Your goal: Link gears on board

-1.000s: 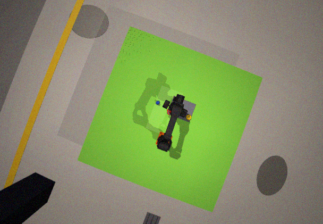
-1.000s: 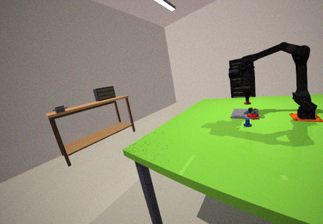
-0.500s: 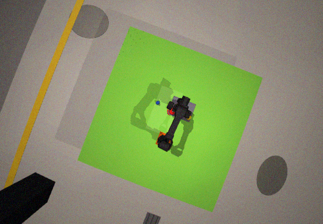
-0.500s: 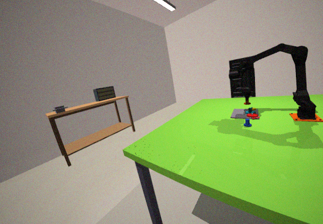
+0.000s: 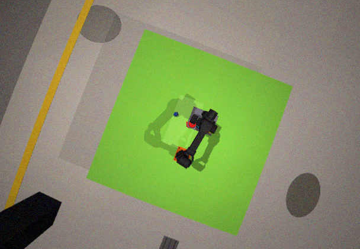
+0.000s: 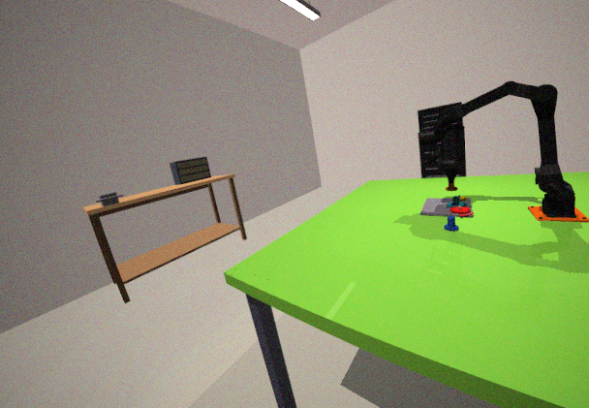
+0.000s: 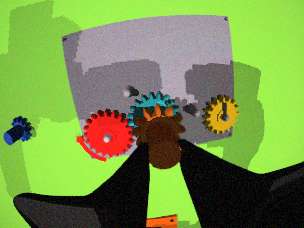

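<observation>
My gripper (image 7: 163, 146) (image 6: 451, 177) is shut on the knob of an orange-brown gear (image 7: 159, 125) (image 6: 451, 189), held above the grey board (image 7: 195, 42) (image 6: 431, 207) (image 5: 196, 110). The red gear (image 7: 107, 132) (image 5: 192, 125) (image 6: 461, 210) is on the board's left part in the wrist view. A teal gear (image 7: 152, 100) is beside it, partly hidden by the held gear; their teeth look close or meshing. The yellow gear (image 7: 216, 120) is at the board's right edge. Empty pegs (image 7: 131, 91) (image 7: 191, 109) show on either side of the teal gear. A blue gear (image 7: 21, 128) (image 5: 176, 114) (image 6: 450, 228) stands off the board.
The green table (image 5: 166, 59) (image 6: 387, 266) lies around the board. The orange base plate (image 7: 161, 221) (image 5: 179, 149) (image 6: 538, 214) of the arm is on the table. The arm hides part of the board in the top view, and its shadows fall across the table and board.
</observation>
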Motion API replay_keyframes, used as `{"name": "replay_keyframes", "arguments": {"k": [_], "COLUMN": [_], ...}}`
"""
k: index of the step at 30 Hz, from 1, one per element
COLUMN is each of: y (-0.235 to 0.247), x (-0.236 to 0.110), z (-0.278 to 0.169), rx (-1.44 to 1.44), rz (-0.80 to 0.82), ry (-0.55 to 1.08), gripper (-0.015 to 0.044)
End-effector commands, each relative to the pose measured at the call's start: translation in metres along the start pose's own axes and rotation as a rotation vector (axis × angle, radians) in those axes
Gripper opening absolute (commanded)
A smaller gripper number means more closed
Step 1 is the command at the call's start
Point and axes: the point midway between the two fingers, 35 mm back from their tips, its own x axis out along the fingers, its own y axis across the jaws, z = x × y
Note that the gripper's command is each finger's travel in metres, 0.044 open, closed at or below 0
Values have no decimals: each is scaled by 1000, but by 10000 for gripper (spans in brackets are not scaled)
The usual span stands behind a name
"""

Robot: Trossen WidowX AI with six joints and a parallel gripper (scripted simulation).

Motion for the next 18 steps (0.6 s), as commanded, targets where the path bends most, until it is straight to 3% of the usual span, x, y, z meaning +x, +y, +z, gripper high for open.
{"name": "replay_keyframes", "arguments": {"k": [1, 18], "y": [-7, -44], "x": [6, 17], "z": [-2, -6], "rx": [-3, -9], "rz": [5, 4], "ry": [12, 11], "gripper": [0, 0]}}
